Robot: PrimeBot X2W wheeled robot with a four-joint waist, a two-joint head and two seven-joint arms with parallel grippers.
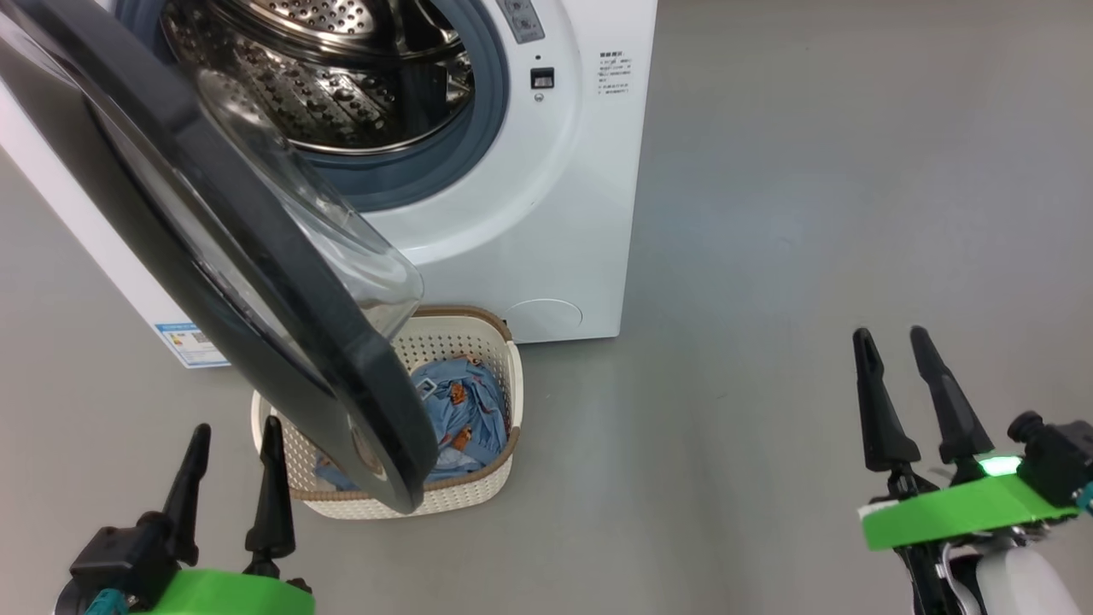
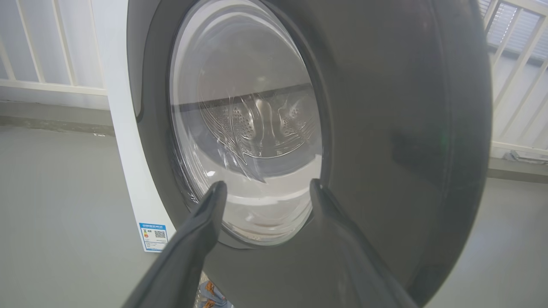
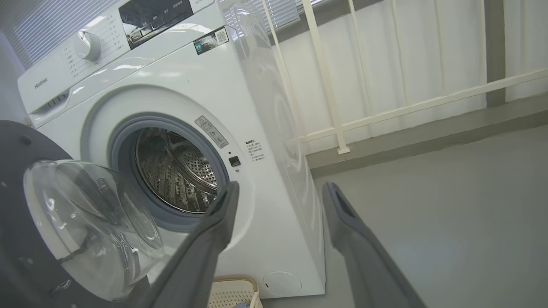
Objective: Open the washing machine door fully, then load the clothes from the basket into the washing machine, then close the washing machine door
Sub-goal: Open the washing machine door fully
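Door (image 1: 256, 282) stands part-open, running from upper left to lower centre of the frame and overhanging the basket's (image 1: 452, 337) left part. The basket's right part is reachable from above. Drum mouth (image 1: 341, 85), top centre: approachable from the right. Floor (image 1: 811, 213) at right passable.

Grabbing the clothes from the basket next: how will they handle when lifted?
The clothes lie crumpled, so probably floppy: expect them to drape and trail below the grip. They look thin, likely light. The basket is perforated plastic, so a snagged garment might drag it along.
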